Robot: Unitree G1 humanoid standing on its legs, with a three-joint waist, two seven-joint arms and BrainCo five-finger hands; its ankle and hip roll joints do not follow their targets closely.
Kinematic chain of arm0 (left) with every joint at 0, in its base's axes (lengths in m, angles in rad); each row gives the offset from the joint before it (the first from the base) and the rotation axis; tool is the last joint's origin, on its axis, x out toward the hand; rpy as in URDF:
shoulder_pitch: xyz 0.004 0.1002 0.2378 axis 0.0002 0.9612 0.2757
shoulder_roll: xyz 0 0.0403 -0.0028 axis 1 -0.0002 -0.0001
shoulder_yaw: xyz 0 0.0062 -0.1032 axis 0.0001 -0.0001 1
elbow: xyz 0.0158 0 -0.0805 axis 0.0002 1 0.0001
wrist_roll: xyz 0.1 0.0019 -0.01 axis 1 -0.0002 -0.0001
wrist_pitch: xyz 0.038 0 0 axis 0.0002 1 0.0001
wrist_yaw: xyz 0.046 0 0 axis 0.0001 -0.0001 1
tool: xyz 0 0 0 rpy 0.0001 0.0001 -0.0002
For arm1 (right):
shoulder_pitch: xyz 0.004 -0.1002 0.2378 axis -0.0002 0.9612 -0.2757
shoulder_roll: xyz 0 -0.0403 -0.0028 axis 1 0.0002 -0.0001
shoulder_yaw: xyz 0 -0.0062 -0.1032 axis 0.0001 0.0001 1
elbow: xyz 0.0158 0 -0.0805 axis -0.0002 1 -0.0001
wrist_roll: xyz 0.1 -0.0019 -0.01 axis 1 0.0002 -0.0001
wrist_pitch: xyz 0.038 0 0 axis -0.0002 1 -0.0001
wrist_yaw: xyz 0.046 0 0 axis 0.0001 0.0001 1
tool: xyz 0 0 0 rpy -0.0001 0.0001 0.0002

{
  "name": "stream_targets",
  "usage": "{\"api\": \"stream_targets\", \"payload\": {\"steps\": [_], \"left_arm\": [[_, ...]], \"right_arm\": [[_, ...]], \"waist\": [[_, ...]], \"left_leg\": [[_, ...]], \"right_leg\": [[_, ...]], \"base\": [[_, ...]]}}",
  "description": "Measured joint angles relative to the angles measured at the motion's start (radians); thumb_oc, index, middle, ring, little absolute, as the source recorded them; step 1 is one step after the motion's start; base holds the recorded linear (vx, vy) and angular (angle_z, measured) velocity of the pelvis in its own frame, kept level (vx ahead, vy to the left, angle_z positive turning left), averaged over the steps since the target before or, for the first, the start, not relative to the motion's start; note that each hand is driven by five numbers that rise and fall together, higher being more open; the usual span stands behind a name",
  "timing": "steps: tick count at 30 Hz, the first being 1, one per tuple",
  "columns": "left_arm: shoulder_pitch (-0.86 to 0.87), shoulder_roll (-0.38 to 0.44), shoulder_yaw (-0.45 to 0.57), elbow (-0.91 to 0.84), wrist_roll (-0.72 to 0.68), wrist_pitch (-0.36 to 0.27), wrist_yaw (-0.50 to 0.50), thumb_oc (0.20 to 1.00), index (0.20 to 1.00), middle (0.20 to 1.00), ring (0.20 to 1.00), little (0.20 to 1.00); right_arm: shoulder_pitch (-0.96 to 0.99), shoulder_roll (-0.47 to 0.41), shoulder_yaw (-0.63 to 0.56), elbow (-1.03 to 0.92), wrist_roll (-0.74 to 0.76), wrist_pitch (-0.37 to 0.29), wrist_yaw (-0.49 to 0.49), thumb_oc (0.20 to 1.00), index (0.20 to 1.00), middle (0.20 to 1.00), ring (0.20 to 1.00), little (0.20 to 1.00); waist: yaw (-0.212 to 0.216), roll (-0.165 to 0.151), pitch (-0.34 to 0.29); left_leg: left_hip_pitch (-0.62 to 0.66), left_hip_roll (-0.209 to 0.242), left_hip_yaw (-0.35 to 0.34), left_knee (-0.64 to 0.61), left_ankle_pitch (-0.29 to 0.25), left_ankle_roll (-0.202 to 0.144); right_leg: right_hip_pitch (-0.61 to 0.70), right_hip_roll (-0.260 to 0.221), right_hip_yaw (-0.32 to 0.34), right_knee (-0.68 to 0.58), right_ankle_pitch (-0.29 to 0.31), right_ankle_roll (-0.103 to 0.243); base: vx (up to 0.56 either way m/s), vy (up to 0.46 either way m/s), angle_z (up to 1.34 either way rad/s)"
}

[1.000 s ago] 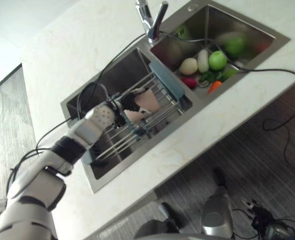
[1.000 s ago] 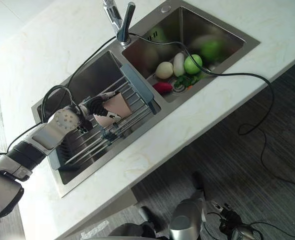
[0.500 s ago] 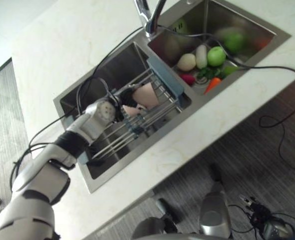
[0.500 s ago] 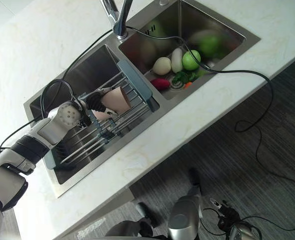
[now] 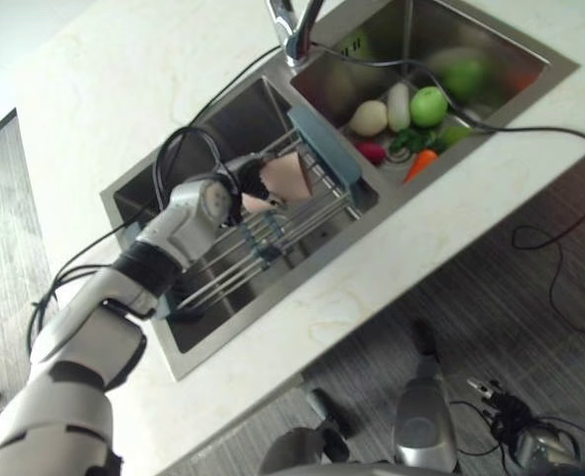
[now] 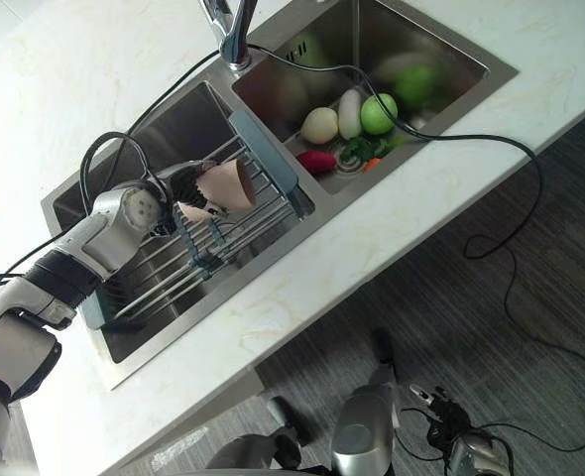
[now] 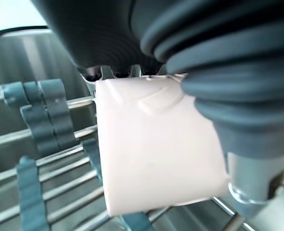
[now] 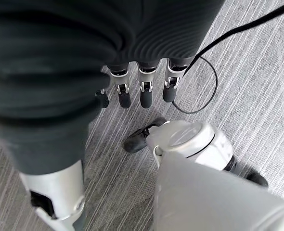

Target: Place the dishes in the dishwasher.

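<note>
While the wire rack crowds the sink, the left hand starts to close around a pale pink cup; right hand hangs relaxed.

You're looking down on a pale marbled countertop holding a double steel sink with a chrome faucet between the basins. Below lies grey striped flooring (possibly carpet, hard to tell).
</note>
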Motion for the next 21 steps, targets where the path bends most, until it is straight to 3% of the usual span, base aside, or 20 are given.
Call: {"api": "stream_targets", "payload": {"steps": [6, 14, 17, 21], "left_arm": [[-0.021, -0.004, -0.010, 0.028, 0.082, -0.032, -0.026, 0.200, 0.200, 0.200, 0.200, 0.200], [-0.002, 0.037, -0.047, -0.037, 0.085, -0.108, -0.030, 0.200, 0.200, 0.200, 0.200, 0.200], [0.066, 0.040, -0.065, -0.051, 0.085, -0.138, 0.019, 0.200, 0.200, 0.200, 0.200, 0.200], [0.187, 0.052, -0.076, -0.124, 0.100, -0.169, 0.158, 0.200, 0.200, 0.200, 0.200, 0.200]], "right_arm": [[-0.031, 0.007, 0.004, 0.014, 0.000, -0.002, -0.003, 1.000, 1.000, 1.000, 1.000, 1.000], [-0.031, 0.011, 0.002, 0.031, 0.000, -0.007, -0.002, 1.000, 1.000, 1.000, 1.000, 1.000], [-0.030, 0.024, -0.001, 0.056, -0.001, -0.010, -0.003, 1.000, 1.000, 1.000, 1.000, 1.000], [-0.023, 0.043, -0.003, 0.071, -0.001, -0.025, -0.005, 1.000, 1.000, 1.000, 1.000, 1.000]], "waist": [[0.001, -0.017, 0.001], [0.004, -0.038, -0.012], [0.010, -0.049, -0.054], [0.015, -0.079, -0.110]], "left_leg": [[-0.007, 0.004, 0.003, 0.012, -0.001, 0.002], [0.009, 0.011, -0.001, 0.015, -0.001, 0.002], [0.043, 0.018, -0.007, -0.010, 0.000, 0.000], [0.051, 0.025, -0.010, -0.006, 0.000, -0.001]], "right_leg": [[-0.016, 0.000, 0.007, 0.020, -0.009, -0.013], [0.009, 0.004, -0.008, 0.016, 0.013, -0.014], [0.048, 0.015, -0.023, -0.002, 0.007, -0.020], [0.063, 0.021, -0.042, 0.002, 0.004, -0.025]], "base": [[-0.01, -0.003, -0.02], [-0.01, -0.001, 0.02], [-0.03, 0.002, 0.04], [-0.02, 0.026, 0.06]]}}
